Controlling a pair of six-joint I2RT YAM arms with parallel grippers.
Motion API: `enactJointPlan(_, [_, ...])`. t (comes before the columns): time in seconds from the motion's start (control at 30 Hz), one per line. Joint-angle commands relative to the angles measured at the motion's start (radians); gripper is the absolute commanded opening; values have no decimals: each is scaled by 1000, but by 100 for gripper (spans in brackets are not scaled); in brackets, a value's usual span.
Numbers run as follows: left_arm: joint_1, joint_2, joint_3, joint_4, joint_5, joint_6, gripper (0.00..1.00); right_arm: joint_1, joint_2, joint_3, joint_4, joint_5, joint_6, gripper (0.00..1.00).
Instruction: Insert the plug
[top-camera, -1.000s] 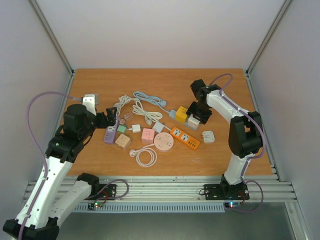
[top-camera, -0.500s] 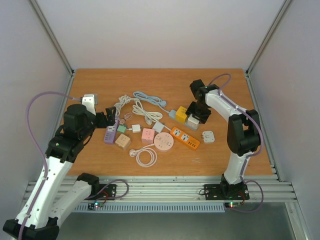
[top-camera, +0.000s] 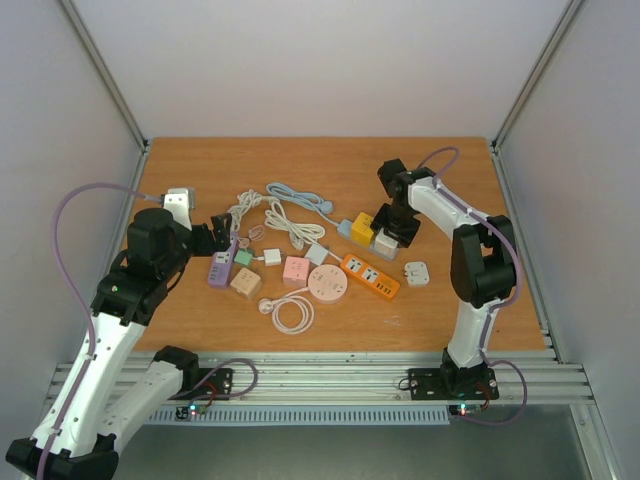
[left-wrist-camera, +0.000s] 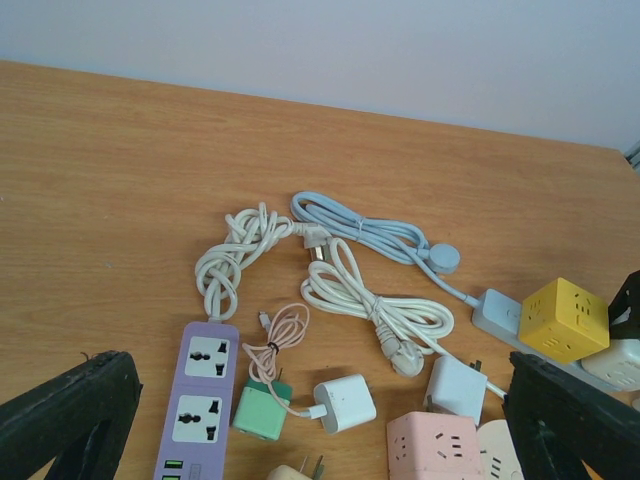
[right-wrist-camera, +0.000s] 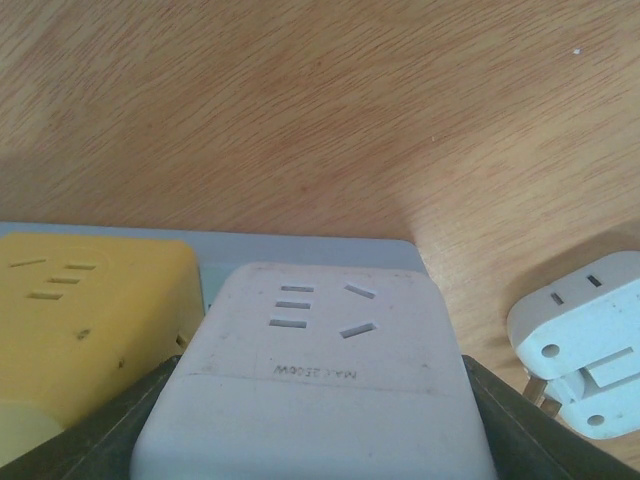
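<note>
My right gripper (top-camera: 390, 228) is shut on a white cube socket adapter (right-wrist-camera: 320, 350), with a dark finger on each side of it. The cube sits against a grey power strip (right-wrist-camera: 300, 250), right beside a yellow cube adapter (right-wrist-camera: 90, 310) on the same strip. I cannot tell whether the white cube's pins are seated. My left gripper (top-camera: 222, 243) is wide open and empty, hovering over a purple power strip (left-wrist-camera: 200, 400), a green charger (left-wrist-camera: 258, 412) and a white charger (left-wrist-camera: 343, 403).
A white two-pin adapter (right-wrist-camera: 585, 340) lies just right of the white cube. An orange strip (top-camera: 370, 277), a round pink socket (top-camera: 327, 284), a pink cube (top-camera: 296, 268), a beige cube (top-camera: 245, 283) and coiled cables (left-wrist-camera: 380, 310) crowd the table's middle.
My right arm has shifted slightly left with the white cube in its grip. The left arm has not moved.
</note>
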Motion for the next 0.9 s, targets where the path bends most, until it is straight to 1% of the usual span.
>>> enactJointPlan(0.0, [-2, -3, -8, 42, -19, 18, 99, -4, 46, 14, -13, 25, -4, 41])
enactJointPlan(0.3, [-2, -3, -8, 40, -23, 19, 99, -5, 115, -35, 28, 25, 15, 40])
enactJointPlan(0.6, [-3, -2, -8, 41, -26, 19, 99, -12, 147, -80, 71, 31, 26, 42])
enactJointPlan(0.73, [-1, 0, -8, 41, -25, 21, 99, -12, 107, -76, 69, 45, 17, 47])
enactJointPlan(0.87, [-2, 0, -8, 41, -24, 19, 99, -13, 25, -58, 53, 83, 0, 60])
